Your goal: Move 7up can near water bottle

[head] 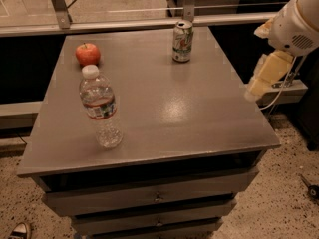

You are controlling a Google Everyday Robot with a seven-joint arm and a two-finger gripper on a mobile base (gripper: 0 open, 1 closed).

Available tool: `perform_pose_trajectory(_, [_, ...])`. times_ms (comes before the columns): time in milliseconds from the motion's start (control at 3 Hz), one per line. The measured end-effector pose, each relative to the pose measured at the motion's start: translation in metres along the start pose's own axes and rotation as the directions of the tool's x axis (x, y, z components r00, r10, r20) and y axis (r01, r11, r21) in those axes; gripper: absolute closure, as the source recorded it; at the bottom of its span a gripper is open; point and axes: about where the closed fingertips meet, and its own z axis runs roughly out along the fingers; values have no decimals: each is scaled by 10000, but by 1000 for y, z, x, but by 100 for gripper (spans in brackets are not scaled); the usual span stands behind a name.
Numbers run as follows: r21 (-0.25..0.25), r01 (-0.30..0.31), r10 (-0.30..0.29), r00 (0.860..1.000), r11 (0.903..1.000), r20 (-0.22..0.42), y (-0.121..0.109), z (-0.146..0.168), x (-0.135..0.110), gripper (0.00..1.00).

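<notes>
Cream-coloured, the gripper [255,87] hangs off the right edge of the grey table [164,108], pointing down and to the left, apart from everything on the top; it is spread wide open, and it holds nothing that shows. On the camera view, the 7up can [182,42] stands upright near the far edge, right of centre. The water bottle [100,107] stands upright near the front left, well apart from the can. A red apple [87,54] lies just behind the bottle. Drawers [157,198] sit below the top.
</notes>
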Motion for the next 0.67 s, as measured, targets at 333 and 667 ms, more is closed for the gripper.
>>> perform_pose_trajectory(333, [384,-500,447,9908,9980,1281,-64,34,-10,0])
perform_pose_trajectory(667, [592,-1060,864,9593,9926,2687,-117,64,-28,0])
